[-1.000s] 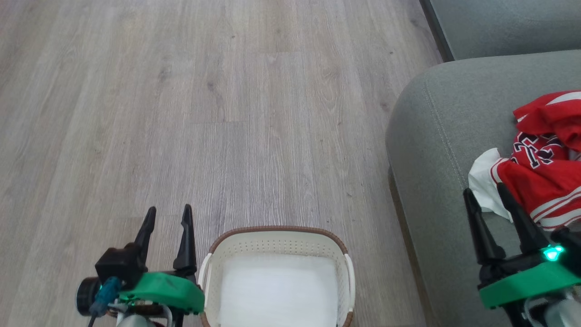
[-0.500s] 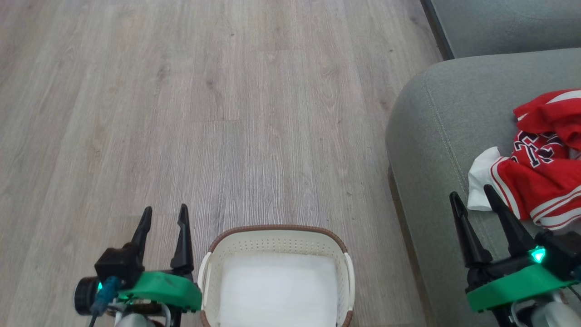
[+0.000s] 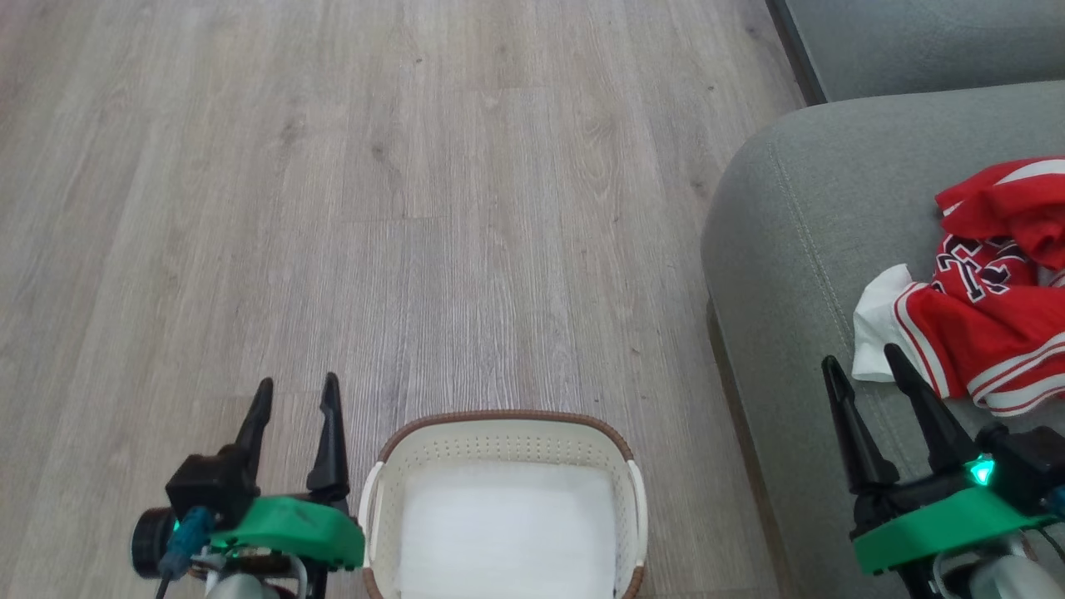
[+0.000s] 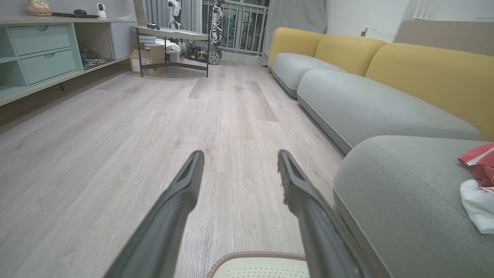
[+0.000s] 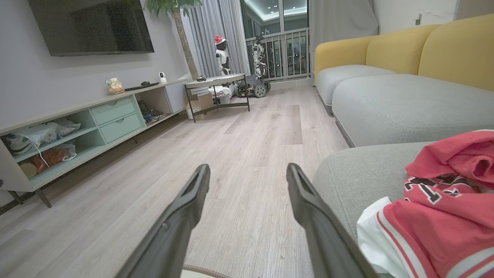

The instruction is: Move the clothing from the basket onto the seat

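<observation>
The red clothing with striped trim and a number lies crumpled on the grey-green seat at the right; it also shows in the right wrist view and the left wrist view. The white basket stands on the floor at the bottom centre, holding just a flat white liner sheet. My left gripper hovers open just left of the basket. My right gripper is open over the seat's front part, its fingertips close beside the clothing's white edge, holding nothing.
Pale wood floor stretches ahead. More grey cushions with yellow backs line the right side. A mint drawer unit, a low table and a wall TV stand far off.
My right gripper has barely moved and stays close beside the clothing. The left gripper has barely shifted. The camera view has moved a little.
</observation>
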